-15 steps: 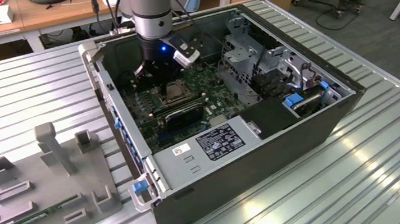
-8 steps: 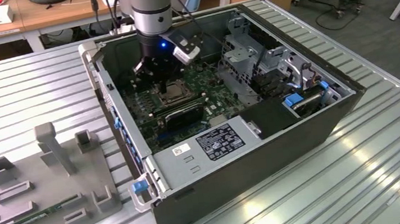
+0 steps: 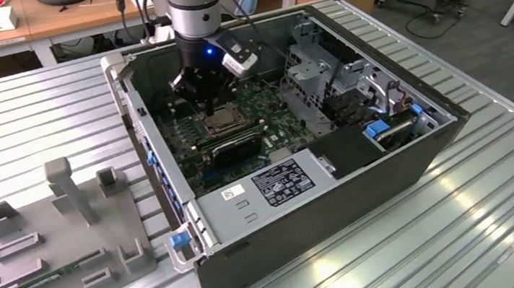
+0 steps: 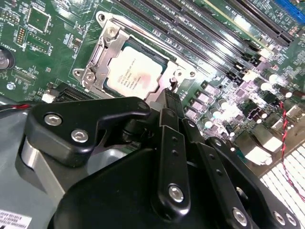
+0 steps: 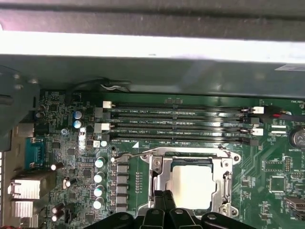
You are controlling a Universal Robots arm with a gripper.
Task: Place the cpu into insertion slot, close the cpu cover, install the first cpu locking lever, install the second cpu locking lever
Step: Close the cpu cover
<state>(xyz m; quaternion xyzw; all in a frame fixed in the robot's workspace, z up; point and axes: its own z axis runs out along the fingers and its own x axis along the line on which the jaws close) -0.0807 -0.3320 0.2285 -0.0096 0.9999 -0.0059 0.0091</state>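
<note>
The exterior view looks down on the computer case [image 3: 341,200] from afar. Both wrist views peer closely past the jaws, sharing the cpu [image 4: 136,71].

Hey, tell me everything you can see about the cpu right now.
The cpu is a small flat square chip with a silvery-tan metal top that carries faint print and a reddish glint. It lies flat in the insertion slot on the green motherboard. The silvery cpu cover frames it, and its top shows through the window. The hand sits at the slot's edge, just off the chip; whether they touch is unclear.
</note>
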